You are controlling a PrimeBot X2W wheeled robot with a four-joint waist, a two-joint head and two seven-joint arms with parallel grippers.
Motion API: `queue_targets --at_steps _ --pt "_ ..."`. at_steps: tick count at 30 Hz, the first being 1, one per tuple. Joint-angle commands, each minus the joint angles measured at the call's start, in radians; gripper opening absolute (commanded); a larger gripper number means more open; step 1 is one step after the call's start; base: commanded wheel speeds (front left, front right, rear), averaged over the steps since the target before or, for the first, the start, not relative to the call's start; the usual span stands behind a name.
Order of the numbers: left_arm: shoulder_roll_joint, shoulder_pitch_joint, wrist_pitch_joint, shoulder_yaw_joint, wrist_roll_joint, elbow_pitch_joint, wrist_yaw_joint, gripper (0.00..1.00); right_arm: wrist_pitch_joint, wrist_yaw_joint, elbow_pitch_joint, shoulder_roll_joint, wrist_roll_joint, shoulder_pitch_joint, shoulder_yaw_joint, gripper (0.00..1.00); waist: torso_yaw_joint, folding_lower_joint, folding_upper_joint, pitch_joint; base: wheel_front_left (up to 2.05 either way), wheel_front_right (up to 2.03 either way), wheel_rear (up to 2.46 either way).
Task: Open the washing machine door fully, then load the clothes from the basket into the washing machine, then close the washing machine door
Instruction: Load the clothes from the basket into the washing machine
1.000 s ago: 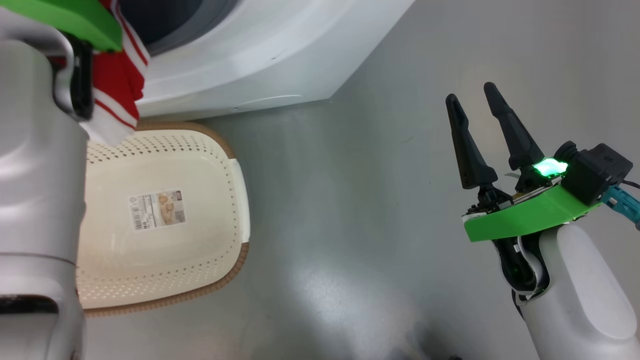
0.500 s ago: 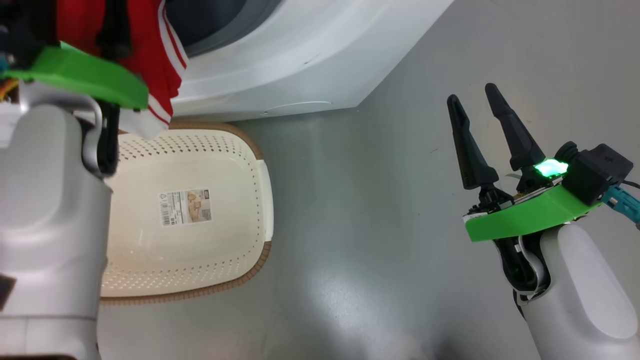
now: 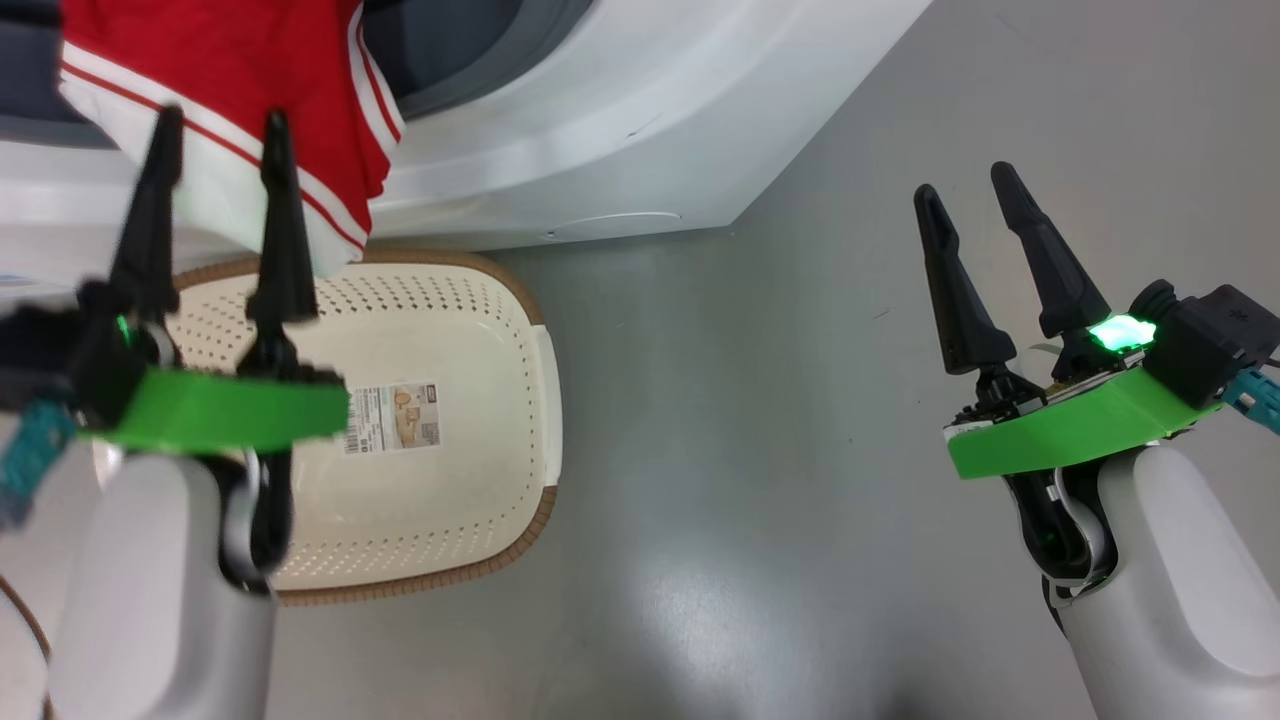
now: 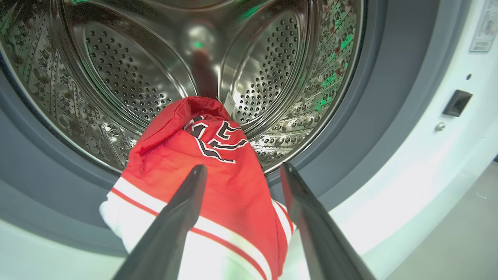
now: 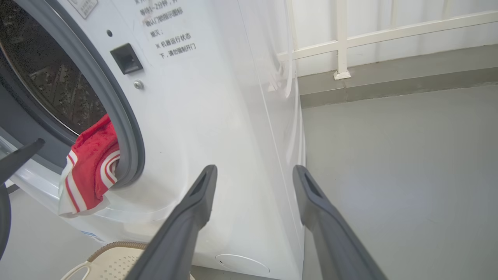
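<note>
Left gripper [image 3: 222,113] has its two fingers apart and holds nothing. They point toward 12 o'clock in the head view, right at the clothes [image 3: 230,60]. Those red clothes lie across the bottom lip of the washing machine [image 3: 600,130] mouth. In the left wrist view the top half rests inside the steel drum [image 4: 116,77]. The striped white end hangs out toward 6 o'clock, over the grey gasket [image 4: 389,97]. The basket [image 3: 470,290] sits on the floor [image 3: 750,400] just below the machine, at about 8 o'clock in the head view. The part of it I can see holds no clothes. My right gripper [image 3: 964,180] waits at 3 o'clock, fingers apart, holding nothing, well away from the clothes.

I think the step now is getting the clothes all the way in. If I shut the door like this, the hanging end could get pinched. So I would bring the left fingers down to the striped end and close them on the loose cloth. Then I would lift it over the lip and push it deep into the drum, toward 12 o'clock. I'd go slow so the fingers don't scrape the rubber. Last, I'd open the fingers and pull straight back, watching that no cloth comes along.
</note>
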Motion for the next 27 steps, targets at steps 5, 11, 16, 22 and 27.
queue_targets --at_steps 5,11,16,22,27 --pt "-0.005 0.171 -0.005 0.040 0.015 -0.132 0.017 1.00 -0.005 0.002 -0.031 -0.001 0.001 0.033 0.006 1.00 0.002 0.0000 -0.0001 -0.010 0.00 0.00 0.00" --pt "-0.026 0.287 -0.005 0.081 0.031 -0.215 -0.003 1.00 -0.005 0.002 -0.043 -0.012 -0.004 0.042 -0.009 1.00 0.016 0.0000 -0.0001 -0.010 0.00 0.00 0.00" --pt "-0.043 0.325 -0.005 0.109 0.052 -0.243 -0.019 1.00 -0.005 0.002 -0.053 -0.018 -0.009 0.043 -0.013 1.00 0.023 0.0000 -0.0001 -0.009 0.00 0.00 0.00" --pt "-0.061 0.361 -0.005 0.114 0.070 -0.256 -0.035 1.00 -0.005 0.002 -0.065 -0.017 -0.015 0.045 -0.014 1.00 0.023 0.0000 -0.0001 -0.010 0.00 0.00 0.00" --pt "-0.069 0.369 -0.005 0.114 0.071 -0.248 -0.043 1.00 -0.005 0.002 -0.066 -0.019 -0.018 0.055 -0.016 1.00 0.023 0.0000 -0.0001 -0.019 0.00 0.00 0.00"
